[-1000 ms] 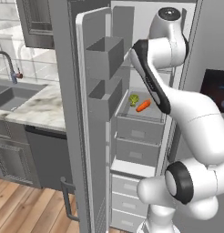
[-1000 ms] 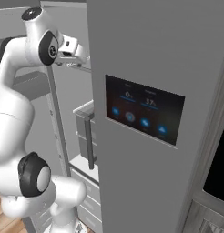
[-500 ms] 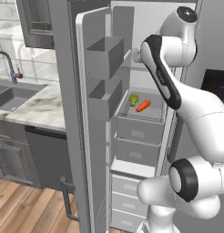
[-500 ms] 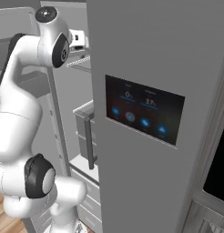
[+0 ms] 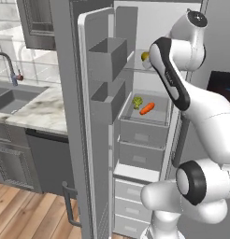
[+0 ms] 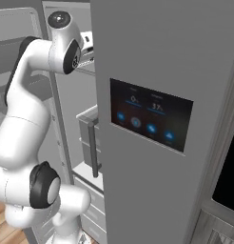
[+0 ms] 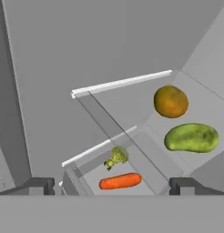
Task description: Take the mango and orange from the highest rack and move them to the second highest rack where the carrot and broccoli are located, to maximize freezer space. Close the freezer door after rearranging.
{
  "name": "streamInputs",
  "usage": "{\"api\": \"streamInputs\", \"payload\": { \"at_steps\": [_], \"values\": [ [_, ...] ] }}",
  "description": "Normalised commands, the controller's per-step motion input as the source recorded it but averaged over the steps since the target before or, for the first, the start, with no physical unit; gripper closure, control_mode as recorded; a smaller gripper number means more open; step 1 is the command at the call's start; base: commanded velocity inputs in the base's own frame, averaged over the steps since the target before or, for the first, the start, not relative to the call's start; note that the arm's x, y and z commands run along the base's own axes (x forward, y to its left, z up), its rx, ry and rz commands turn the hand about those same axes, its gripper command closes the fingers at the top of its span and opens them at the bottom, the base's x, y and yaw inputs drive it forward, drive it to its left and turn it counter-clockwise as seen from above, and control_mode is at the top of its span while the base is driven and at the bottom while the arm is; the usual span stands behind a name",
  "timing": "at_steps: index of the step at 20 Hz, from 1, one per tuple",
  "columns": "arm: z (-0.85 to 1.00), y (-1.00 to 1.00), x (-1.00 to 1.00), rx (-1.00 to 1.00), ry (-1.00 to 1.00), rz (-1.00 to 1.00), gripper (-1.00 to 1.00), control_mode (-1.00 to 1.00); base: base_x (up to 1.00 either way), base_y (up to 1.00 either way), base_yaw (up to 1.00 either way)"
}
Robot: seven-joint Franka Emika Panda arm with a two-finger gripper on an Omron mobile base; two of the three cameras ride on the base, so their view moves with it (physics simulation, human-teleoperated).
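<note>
Hand view: the gripper (image 7: 112,184), jaws fully spread and empty, looks into the freezer. The orange (image 7: 170,102) and mango (image 7: 191,137) lie on the highest rack, the broccoli (image 7: 116,157) and carrot (image 7: 120,181) below. Approach phase; next, descend onto one fruit.

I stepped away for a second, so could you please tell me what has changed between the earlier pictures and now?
The arm has swung to the right in front of the open freezer, towards the top rack. The gripper is open and has taken hold of nothing. The orange and mango lie on the top rack; the broccoli and carrot have stayed on the rack below, and the door stays open.
</note>
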Motion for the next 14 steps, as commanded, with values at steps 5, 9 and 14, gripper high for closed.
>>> {"api": "streamInputs", "payload": {
  "at_steps": [5, 9, 14],
  "values": [
    [0.00, -0.12, 0.18, -0.16, 0.00, 0.01, -1.00, -1.00, 0.00, 0.00, 0.00],
    [0.00, -0.12, 0.31, -0.12, 0.00, 0.00, -1.00, -1.00, 0.00, 0.00, 0.00],
    [0.00, -0.08, 0.42, -0.02, 0.00, 0.00, -1.00, -1.00, 0.00, 0.00, 0.00]
  ]
}}
